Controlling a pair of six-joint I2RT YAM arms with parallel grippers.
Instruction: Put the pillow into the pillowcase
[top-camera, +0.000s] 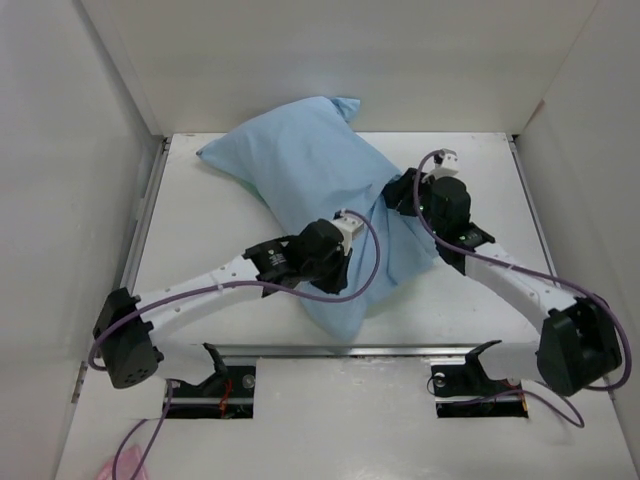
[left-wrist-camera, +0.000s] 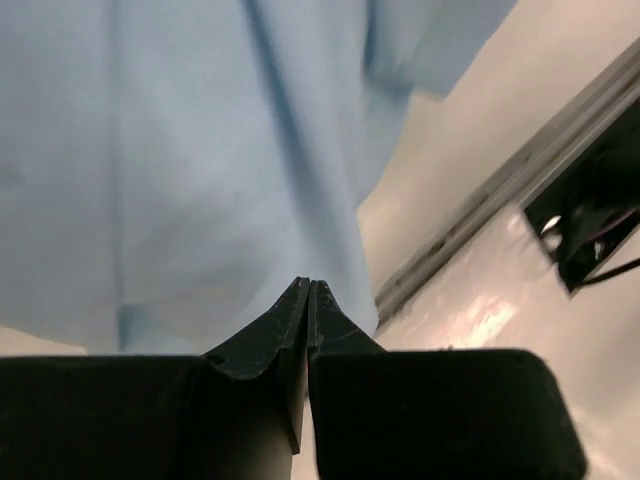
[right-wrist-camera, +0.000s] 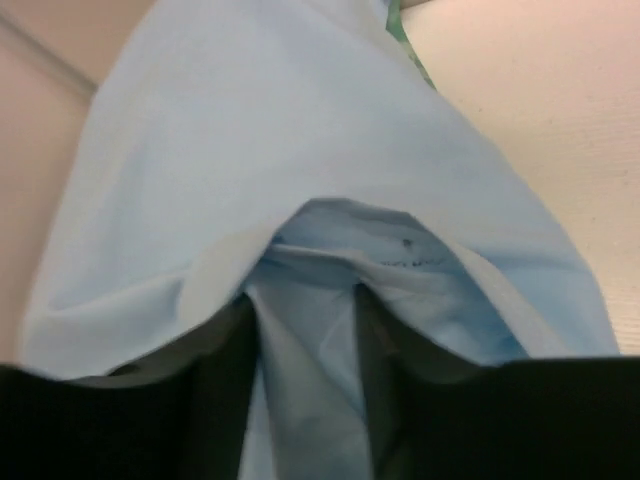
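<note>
Only a tiny dark print (right-wrist-camera: 405, 262) shows on the pillowcase (top-camera: 300, 170) hem, too small to read. Plump, the pillowcase lies diagonally on the table (top-camera: 200, 250); the pillow is out of sight. Stretched low, the left gripper (left-wrist-camera: 307, 290) has its jaws pressed together against the cloth; the right gripper (right-wrist-camera: 305, 340) jaws straddle a fold.

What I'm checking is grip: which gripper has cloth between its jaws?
The right gripper: its jaws straddle a fold of the thin pale blue fabric pillowcase. On the left gripper they meet tip to tip.
</note>
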